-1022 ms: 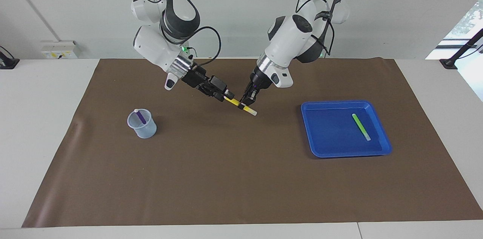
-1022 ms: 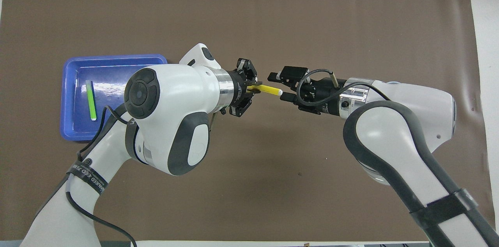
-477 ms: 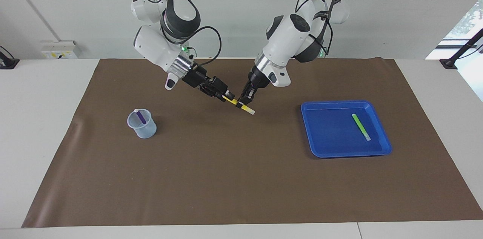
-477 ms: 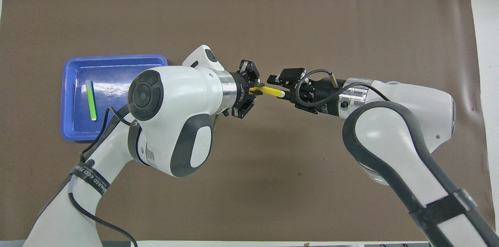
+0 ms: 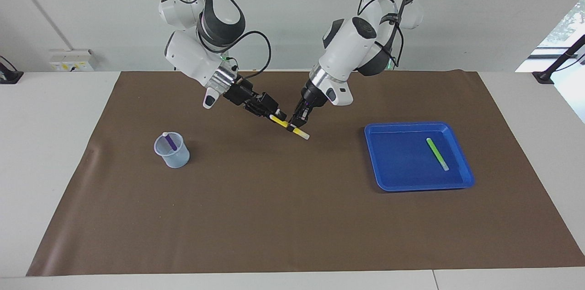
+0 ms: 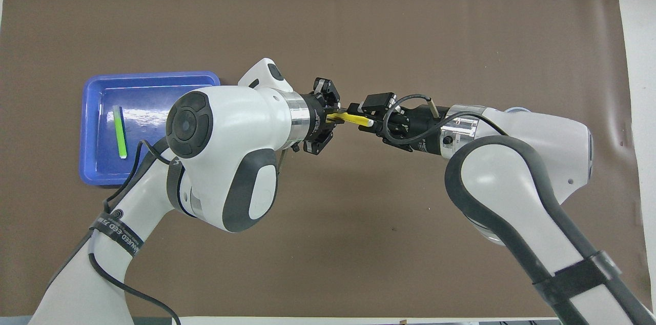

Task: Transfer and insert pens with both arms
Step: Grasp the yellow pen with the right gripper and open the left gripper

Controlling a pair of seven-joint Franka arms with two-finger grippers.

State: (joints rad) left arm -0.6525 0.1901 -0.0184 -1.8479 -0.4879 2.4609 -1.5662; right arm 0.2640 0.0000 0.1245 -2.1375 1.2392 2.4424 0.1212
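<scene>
While the left gripper (image 5: 298,121) keeps its fingers clamped tight on the yellow pen (image 5: 292,128), up in the air over the middle of the brown mat (image 5: 292,217), the right gripper (image 5: 277,116) has slid in since a second ago, its fingers now narrowed around the pen's other end; a firm grip there cannot be told.

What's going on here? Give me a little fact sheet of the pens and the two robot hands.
yellow pen: in the air over the brown mat, between both grippers
left gripper: shut on the yellow pen
right gripper: at the pen's other end; grip unclear
purple pen: standing in the clear cup
green pen: lying in the blue tray
</scene>
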